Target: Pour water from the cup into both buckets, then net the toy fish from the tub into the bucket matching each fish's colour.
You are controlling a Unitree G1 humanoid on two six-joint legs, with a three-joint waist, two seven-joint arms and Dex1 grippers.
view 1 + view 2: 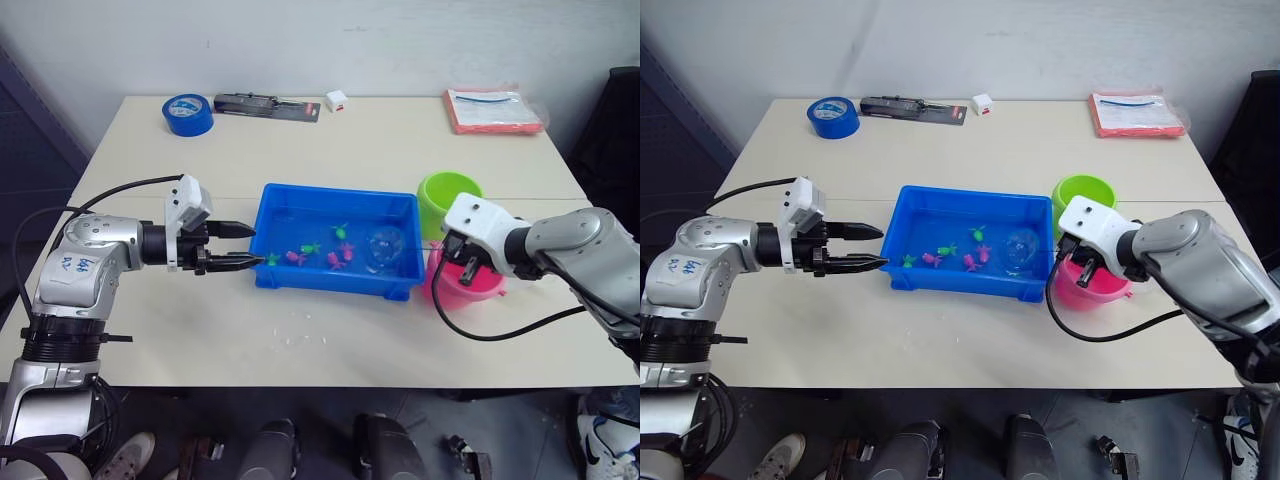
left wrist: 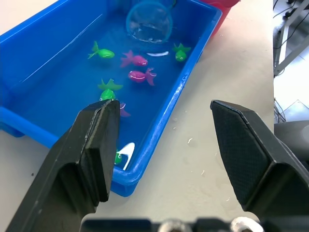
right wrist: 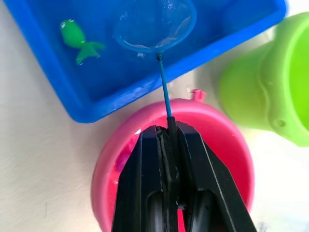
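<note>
Netting step underway, by the look of it. Right pincer (image 3: pixel 169 145) clenched on the net (image 3: pixel 155 25) handle above the pink bucket (image 3: pixel 113 164), hoop dipped in the tub (image 1: pixel 335 275) around 3 o'clock. Left pincer (image 1: pixel 243 246) released, parked at the tub's 9 o'clock edge. Fish (image 2: pixel 140 75) mid-tub on the worktop (image 1: pixel 330 145). Next up, probably: sweep hoop toward 9 under a fish.

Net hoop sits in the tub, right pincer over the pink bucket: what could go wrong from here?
1. The right pincer pinches only the net's thin handle end; it may twist or slip when a fish is lifted.
2. That pincer hangs just over the pink bucket, beside the green bucket; a swing might tip either.
3. Green fish and pink fish lie close together, so one scoop might catch both colours.
</note>
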